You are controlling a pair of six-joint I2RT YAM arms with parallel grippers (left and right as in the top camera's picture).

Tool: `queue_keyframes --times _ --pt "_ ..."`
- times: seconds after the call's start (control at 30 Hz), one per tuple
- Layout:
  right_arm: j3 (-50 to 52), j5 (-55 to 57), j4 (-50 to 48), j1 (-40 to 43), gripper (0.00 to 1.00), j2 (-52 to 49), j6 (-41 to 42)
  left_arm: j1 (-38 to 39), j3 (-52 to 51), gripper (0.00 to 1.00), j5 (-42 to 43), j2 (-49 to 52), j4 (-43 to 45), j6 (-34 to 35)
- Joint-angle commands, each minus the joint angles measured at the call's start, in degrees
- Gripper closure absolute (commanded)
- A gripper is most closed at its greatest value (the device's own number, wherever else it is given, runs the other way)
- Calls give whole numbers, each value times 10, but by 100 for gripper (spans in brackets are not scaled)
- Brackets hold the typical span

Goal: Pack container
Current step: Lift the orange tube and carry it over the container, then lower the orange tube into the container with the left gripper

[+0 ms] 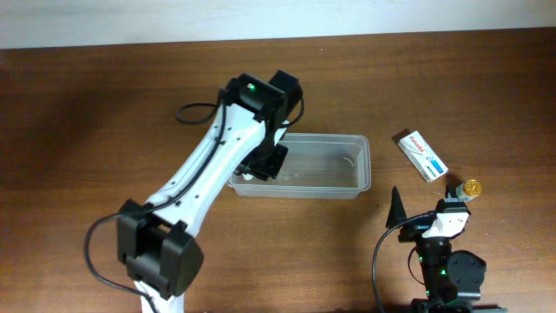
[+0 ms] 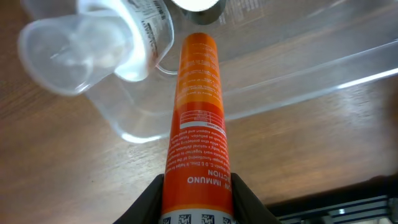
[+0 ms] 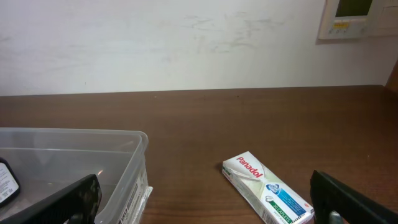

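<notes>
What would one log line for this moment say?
left gripper: shut on orange tube, at container | right gripper: open, empty | Panadol box: outside container

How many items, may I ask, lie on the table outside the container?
2: a Panadol box right of the container, and a gold-capped bottle farther right. The left arm may hide others.

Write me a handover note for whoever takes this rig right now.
Left gripper: shut on the orange tube, at the container's left end.
Right gripper: open, empty, parked right of the container.
Done: a clear bottle seems to lie in the container.
To do: release the tube inside; the Panadol box and a small gold-topped item are on the table to the right.
</notes>
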State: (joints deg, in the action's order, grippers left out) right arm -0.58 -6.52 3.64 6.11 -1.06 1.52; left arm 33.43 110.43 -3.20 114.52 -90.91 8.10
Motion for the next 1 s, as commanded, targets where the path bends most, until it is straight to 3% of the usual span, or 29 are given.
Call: queue_keyframes --times 0.0,0.33,0.97 --pt "3 3 4 -1 2 2 4 1 10 76 -17 10 -4 -26" --pt "3 3 4 -1 2 2 4 3 10 76 -41 32 3 -61" --pt "3 3 4 -1 2 2 4 21 10 76 -42 38 18 -65"
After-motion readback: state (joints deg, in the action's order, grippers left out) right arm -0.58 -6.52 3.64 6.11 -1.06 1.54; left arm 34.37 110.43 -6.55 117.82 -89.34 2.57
